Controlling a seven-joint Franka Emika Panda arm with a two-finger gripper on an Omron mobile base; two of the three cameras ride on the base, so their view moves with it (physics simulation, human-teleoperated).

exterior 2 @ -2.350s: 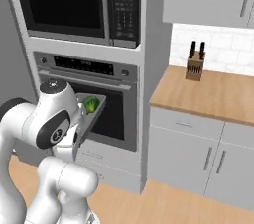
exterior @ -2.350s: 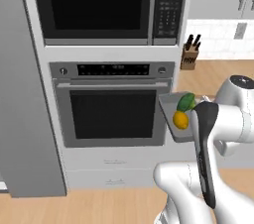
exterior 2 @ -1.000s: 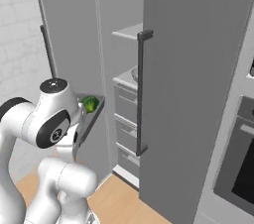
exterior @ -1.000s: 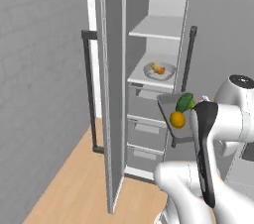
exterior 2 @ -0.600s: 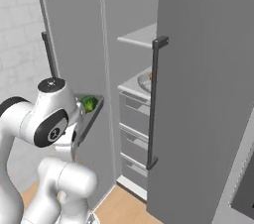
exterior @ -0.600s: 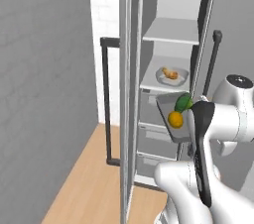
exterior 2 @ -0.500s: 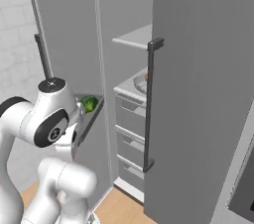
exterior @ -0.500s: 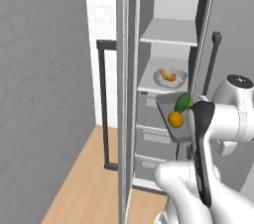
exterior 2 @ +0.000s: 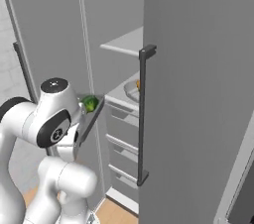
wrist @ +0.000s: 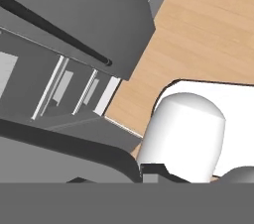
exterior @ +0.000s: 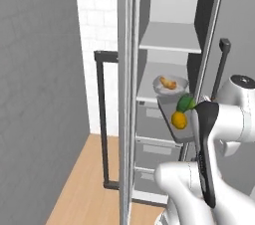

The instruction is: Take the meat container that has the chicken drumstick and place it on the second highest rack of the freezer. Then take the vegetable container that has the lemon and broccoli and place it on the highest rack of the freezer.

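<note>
Matt grey freezer door (exterior: 127, 69), dark matt tray (exterior: 172, 117), warm wood-plank floor (exterior: 84, 184) (smooth, faintly grained).

"Can you see any words or numbers anywhere?"

"No. There is nothing to read on the freezer (exterior: 172, 45), its door (exterior 2: 198, 94), or the drawers (exterior: 154, 119)."

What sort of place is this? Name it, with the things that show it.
Probably a home kitchen, at an open freezer. Inside are racks and drawers, and a plate with a chicken drumstick sits on a rack. The robot carries a tray with a lemon and broccoli. The floor is wooden.
</note>
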